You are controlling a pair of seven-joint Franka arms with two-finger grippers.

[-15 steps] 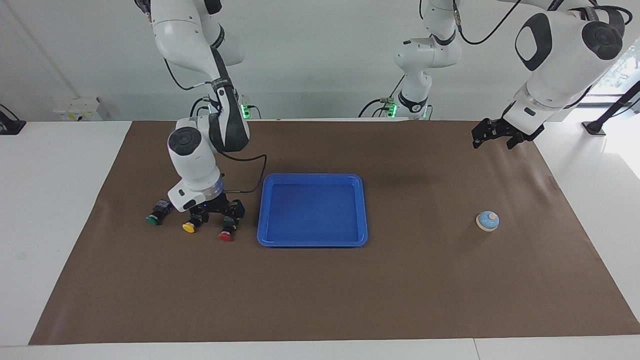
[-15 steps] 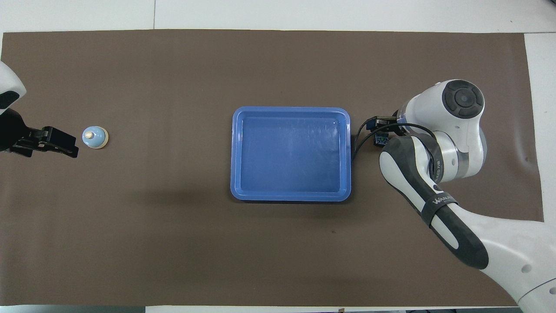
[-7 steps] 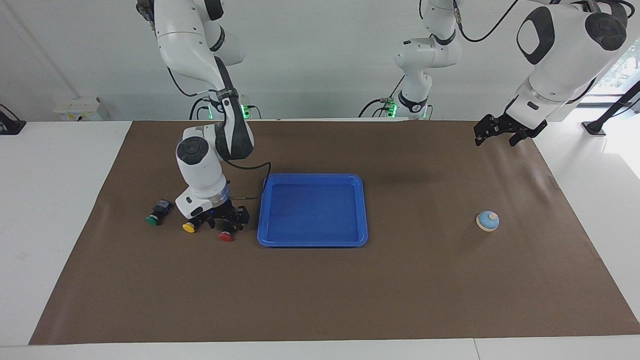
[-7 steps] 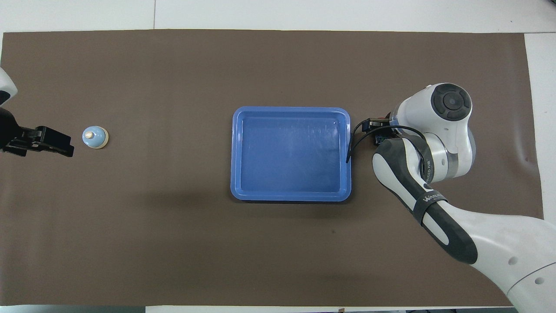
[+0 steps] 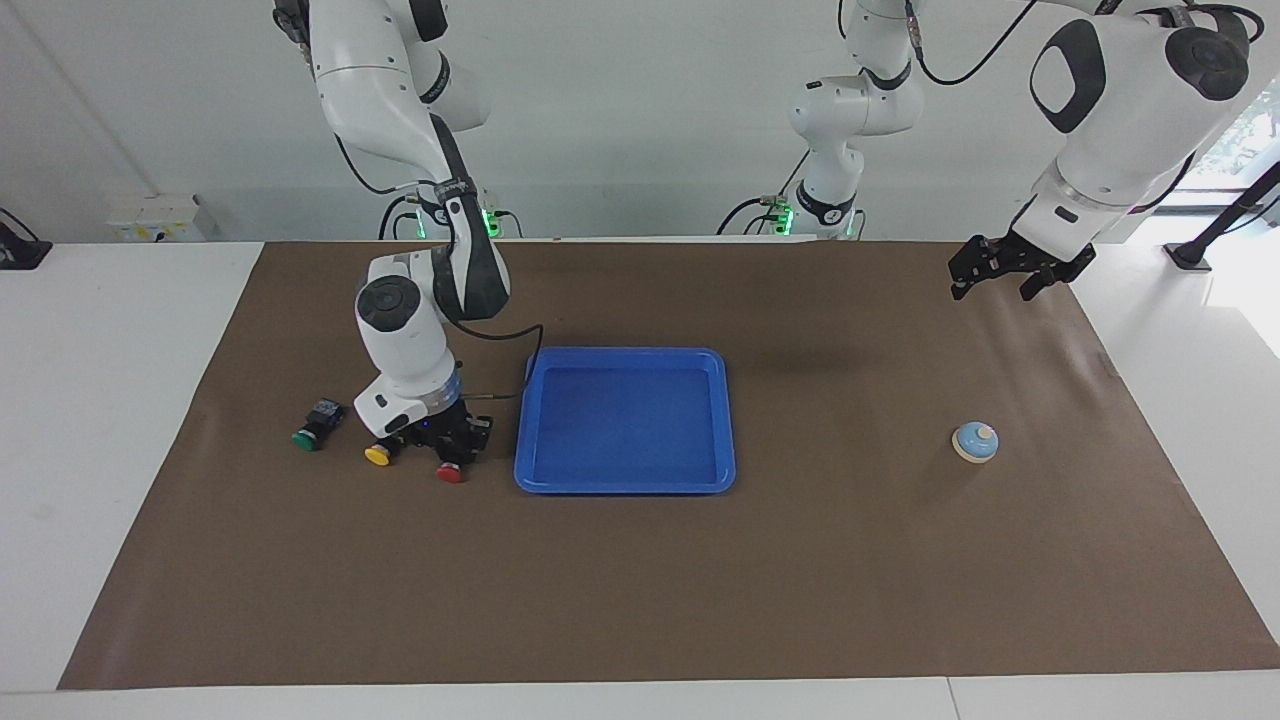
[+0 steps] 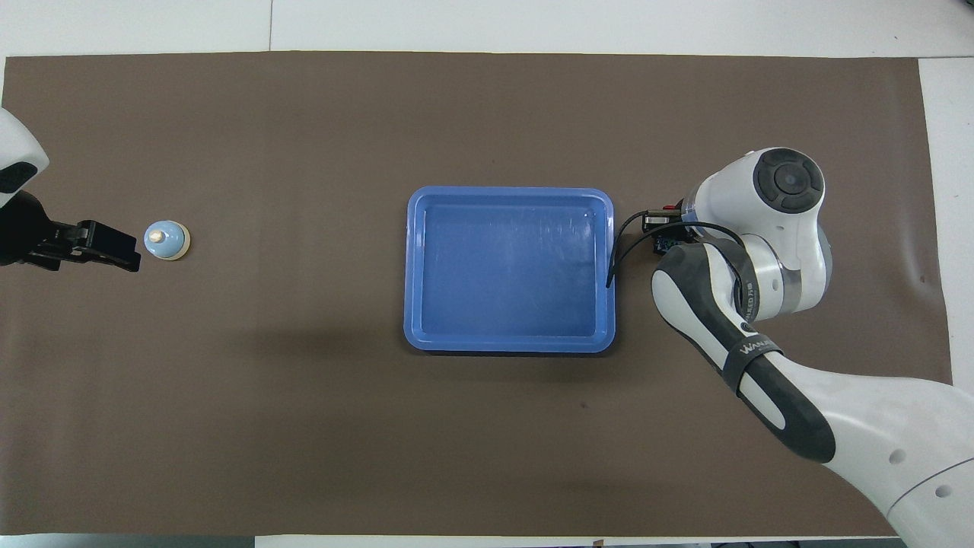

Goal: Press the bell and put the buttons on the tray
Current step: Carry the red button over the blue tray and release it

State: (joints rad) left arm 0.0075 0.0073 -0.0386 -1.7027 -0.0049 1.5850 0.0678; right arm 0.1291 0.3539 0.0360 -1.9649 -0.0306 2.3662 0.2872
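Because the red button [image 5: 451, 472] lies closest to the blue tray [image 5: 625, 487], the right gripper [image 5: 452, 440] is down at left of centre in the facing view, clenched on that button's black body. The yellow button [image 5: 377, 455] and green button [image 5: 307, 438] lie in a row further toward the frame's left, still on the brown surface [image 5: 640, 590]. At upper right, the left gripper [image 5: 1005, 272] waits released in the air, well apart from the bell [image 5: 975, 441] at right.
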